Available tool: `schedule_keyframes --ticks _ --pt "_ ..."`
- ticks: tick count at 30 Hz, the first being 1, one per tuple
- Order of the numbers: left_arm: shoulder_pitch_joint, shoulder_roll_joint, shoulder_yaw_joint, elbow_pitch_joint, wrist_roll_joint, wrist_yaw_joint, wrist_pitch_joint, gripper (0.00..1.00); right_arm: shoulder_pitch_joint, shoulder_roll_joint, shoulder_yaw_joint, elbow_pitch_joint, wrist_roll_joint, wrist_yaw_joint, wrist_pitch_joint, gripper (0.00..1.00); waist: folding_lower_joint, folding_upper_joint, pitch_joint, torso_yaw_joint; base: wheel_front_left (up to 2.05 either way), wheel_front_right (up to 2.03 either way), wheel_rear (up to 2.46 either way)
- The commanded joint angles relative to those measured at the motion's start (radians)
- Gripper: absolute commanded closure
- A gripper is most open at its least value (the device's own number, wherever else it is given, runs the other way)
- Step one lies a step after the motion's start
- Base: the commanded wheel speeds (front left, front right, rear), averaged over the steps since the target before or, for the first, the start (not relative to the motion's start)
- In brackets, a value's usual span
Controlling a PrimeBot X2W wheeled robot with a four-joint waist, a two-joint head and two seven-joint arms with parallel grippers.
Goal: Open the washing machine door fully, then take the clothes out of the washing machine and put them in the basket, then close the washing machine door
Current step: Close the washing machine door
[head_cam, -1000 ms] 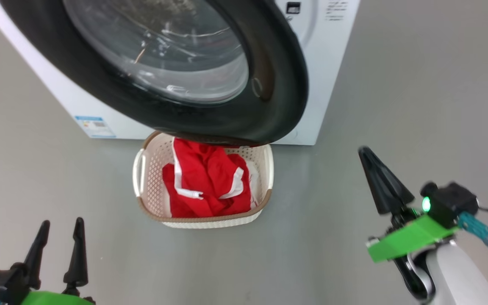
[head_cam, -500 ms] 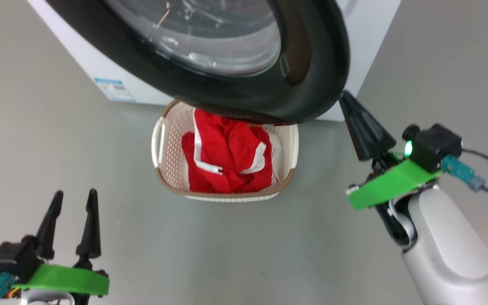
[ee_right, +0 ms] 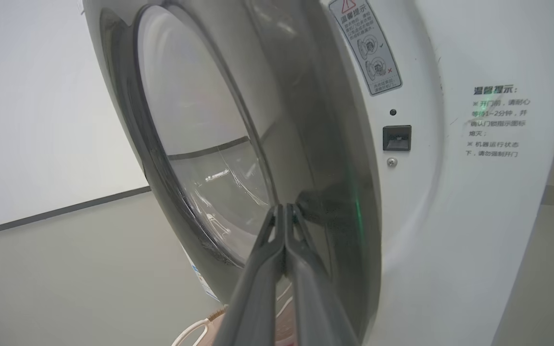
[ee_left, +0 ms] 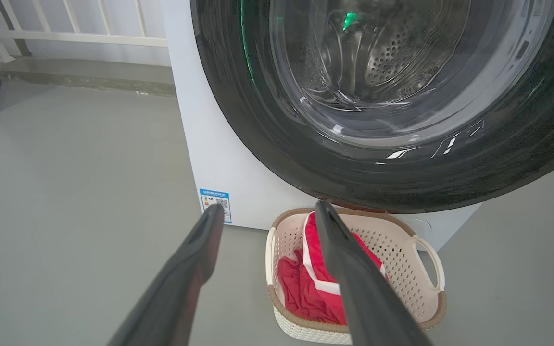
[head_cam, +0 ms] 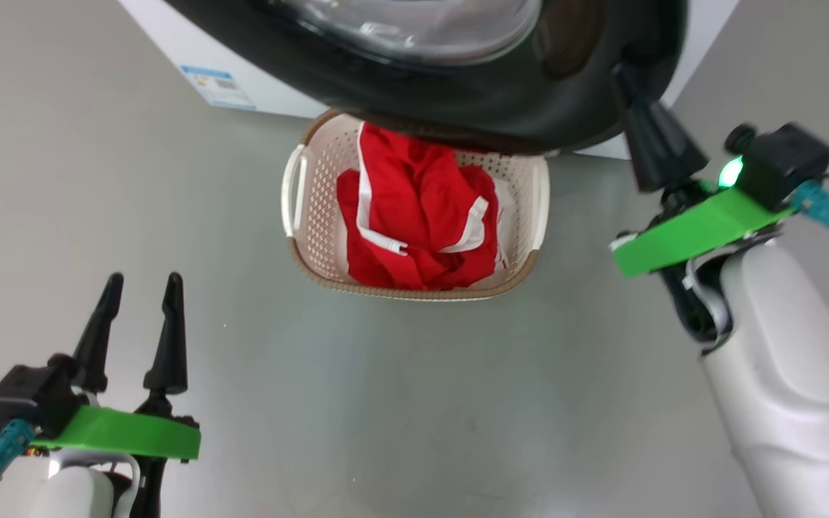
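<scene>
The washing machine door [head_cam: 501, 108] stands ajar, its black rim hanging over the far end of the basket [head_cam: 298, 180]. The red clothes [head_cam: 414, 216] with white trim lie heaped in the basket. My right gripper [head_cam: 623, 72] is shut, and its joined tips meet the door's outer rim at its free right edge. In the right wrist view the gripper [ee_right: 284, 206] lies against the dark door rim [ee_right: 349, 216], next to the white washing machine [ee_right: 474, 216]. My left gripper [head_cam: 142, 277] stands open and holds nothing, on the floor side, left of the basket. From its wrist view the gripper [ee_left: 270, 209] frames the basket [ee_left: 426, 259] and clothes [ee_left: 306, 283].
Grey floor surrounds the basket on the near, left and right sides. A blue label [ee_left: 215, 205] marks the washer's lower front. A white railing [ee_left: 80, 36] and a low ledge run behind the machine on the left. The latch socket [ee_right: 396, 138] sits on the washer's front.
The head camera has shifted, so the whole picture has moved. My shut right gripper has travelled from beside the basket up to the door's right rim. The left gripper stays open.
</scene>
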Motion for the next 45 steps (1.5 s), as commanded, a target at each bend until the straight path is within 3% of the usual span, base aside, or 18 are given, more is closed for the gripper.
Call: schedule_keyframes --ticks 1,18,28,37,43,45 --pt "-0.02 0.025 0.031 -0.027 -0.008 -0.003 -0.012 0.0 -0.019 0.012 0.008 -0.021 0.014 0.001 -0.005 1.0 0.0 0.0 0.017 0.015 0.0 0.0 0.0" --pt "-0.092 0.015 -0.015 -0.064 -0.029 -0.003 -0.012 0.0 -0.249 -0.004 -0.111 0.018 -0.021 0.001 -0.005 1.0 0.0 0.0 0.123 0.067 0.0 0.0 0.0" --pt "-0.115 0.014 -0.025 -0.074 -0.037 -0.003 -0.012 0.0 -0.319 0.023 -0.194 -0.013 -0.071 0.001 -0.005 1.0 0.0 0.0 0.155 0.084 0.0 0.0 0.0" --pt "-0.116 0.018 -0.021 -0.068 -0.039 -0.003 -0.012 0.0 -0.297 0.036 -0.166 -0.029 -0.082 0.001 -0.005 1.0 0.0 0.0 0.151 0.073 0.0 0.0 0.0" --pt "-0.111 0.023 -0.017 -0.058 -0.04 -0.003 -0.012 0.0 -0.239 0.033 -0.135 -0.022 -0.071 0.001 -0.005 0.89 0.0 0.0 0.128 0.06 0.0 0.0 0.0" --pt "-0.105 0.025 -0.015 -0.053 -0.039 -0.003 -0.012 0.0 -0.21 0.033 -0.12 -0.021 -0.062 0.001 -0.005 0.93 0.0 0.0 0.114 0.053 0.0 0.0 0.0"
